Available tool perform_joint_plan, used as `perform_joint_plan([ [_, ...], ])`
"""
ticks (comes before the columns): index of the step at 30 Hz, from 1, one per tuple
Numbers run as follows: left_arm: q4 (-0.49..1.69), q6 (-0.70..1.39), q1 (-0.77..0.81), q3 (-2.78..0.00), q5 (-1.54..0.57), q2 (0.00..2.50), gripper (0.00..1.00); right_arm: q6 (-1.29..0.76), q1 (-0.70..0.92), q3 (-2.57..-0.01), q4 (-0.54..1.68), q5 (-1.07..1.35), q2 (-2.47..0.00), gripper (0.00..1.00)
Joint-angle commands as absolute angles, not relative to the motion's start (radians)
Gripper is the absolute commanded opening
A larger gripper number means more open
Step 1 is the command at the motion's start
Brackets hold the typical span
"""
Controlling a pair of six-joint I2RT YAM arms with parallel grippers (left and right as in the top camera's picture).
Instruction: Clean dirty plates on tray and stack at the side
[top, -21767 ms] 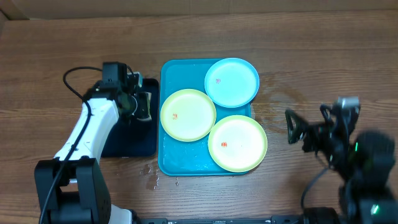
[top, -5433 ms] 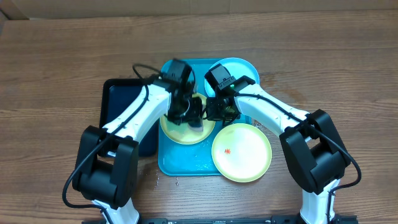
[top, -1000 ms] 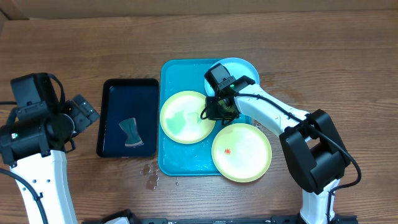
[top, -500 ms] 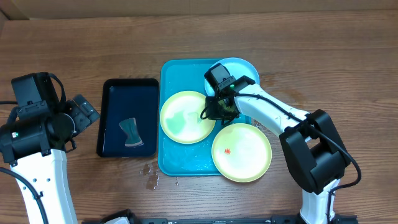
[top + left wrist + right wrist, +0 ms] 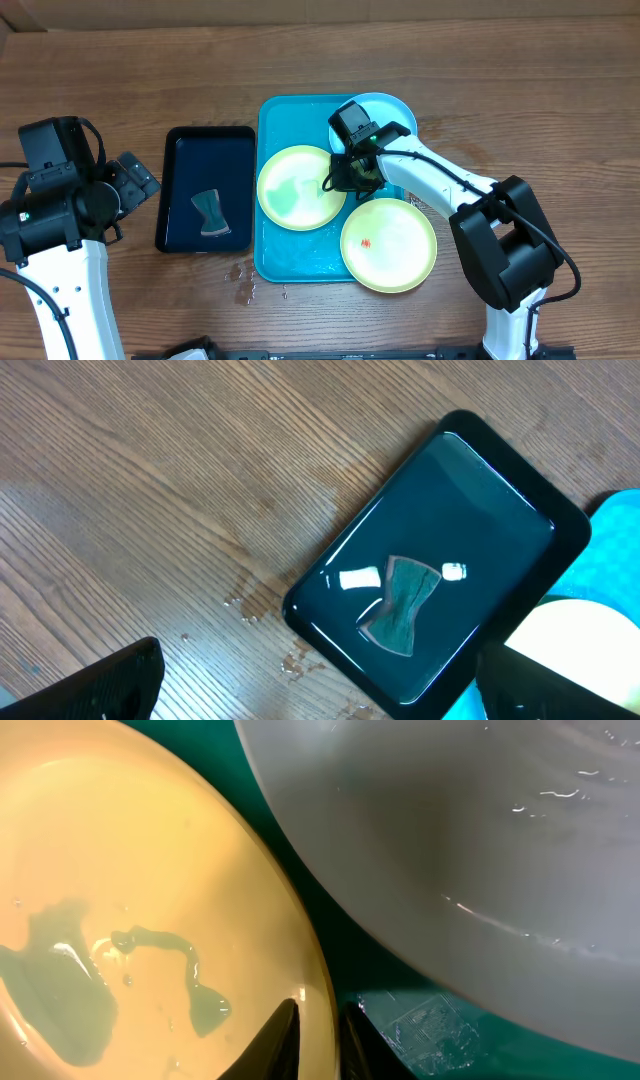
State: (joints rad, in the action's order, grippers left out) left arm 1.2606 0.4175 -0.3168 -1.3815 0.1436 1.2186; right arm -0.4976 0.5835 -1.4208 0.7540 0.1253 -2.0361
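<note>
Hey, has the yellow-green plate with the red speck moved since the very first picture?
Yes. The speckled plate has slid toward the near right corner of the tray and now overhangs its rim further.

surface: wooden table (image 5: 560,90) | on it: turquoise tray (image 5: 300,258), black tray (image 5: 190,160), water droplets (image 5: 243,287)

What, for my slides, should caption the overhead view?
Right gripper straddles the rim of a wet yellow-green plate on the turquoise tray; left gripper open.

You're at a robot lab bench: a left arm (image 5: 65,290) and right arm (image 5: 430,180) stand at a wood-grain table (image 5: 500,60) holding plastic plates (image 5: 300,187) on a tray (image 5: 270,250).
</note>
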Motion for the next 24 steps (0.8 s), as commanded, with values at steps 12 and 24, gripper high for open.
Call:
perform_joint_plan([
  [12,1.259,0.434,-0.32,-1.403,0.152,1.222,1.0,-0.499,0.589,-1.421,0.741,0.129,-2.039,0.16],
  [24,1.259,0.434,-0.32,-1.404,0.152,1.222,1.0,-0.499,0.589,-1.412,0.73,0.128,-2.039,0.15],
])
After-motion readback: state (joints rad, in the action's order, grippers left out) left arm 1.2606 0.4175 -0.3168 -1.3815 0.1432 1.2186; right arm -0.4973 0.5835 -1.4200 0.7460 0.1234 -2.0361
